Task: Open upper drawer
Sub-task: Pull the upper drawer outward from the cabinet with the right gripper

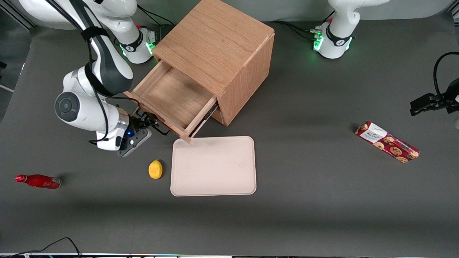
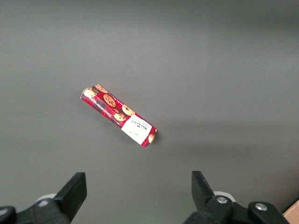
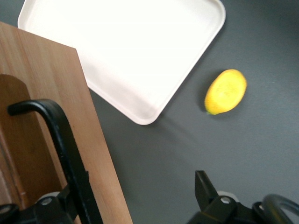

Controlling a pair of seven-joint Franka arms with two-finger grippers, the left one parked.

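Observation:
The wooden cabinet (image 1: 215, 46) stands at the back of the table. Its upper drawer (image 1: 172, 96) is pulled well out and its plain wood inside shows, with nothing in it. The drawer's thin black handle (image 1: 162, 129) sticks out from the drawer front (image 3: 93, 154). My right gripper (image 1: 148, 123) sits in front of that drawer front, at the handle. It is open: the fingers stand wide apart (image 3: 138, 191), the black handle (image 3: 60, 140) runs by one finger (image 3: 70, 200), and the other finger (image 3: 204, 186) hangs over bare table.
A pale tray (image 1: 213, 166) (image 3: 126, 46) lies just nearer the camera than the drawer. A lemon (image 1: 155, 169) (image 3: 225, 91) rests beside it. A red bottle (image 1: 37, 181) lies toward the working arm's end, a cookie pack (image 1: 387, 141) (image 2: 119, 115) toward the parked arm's end.

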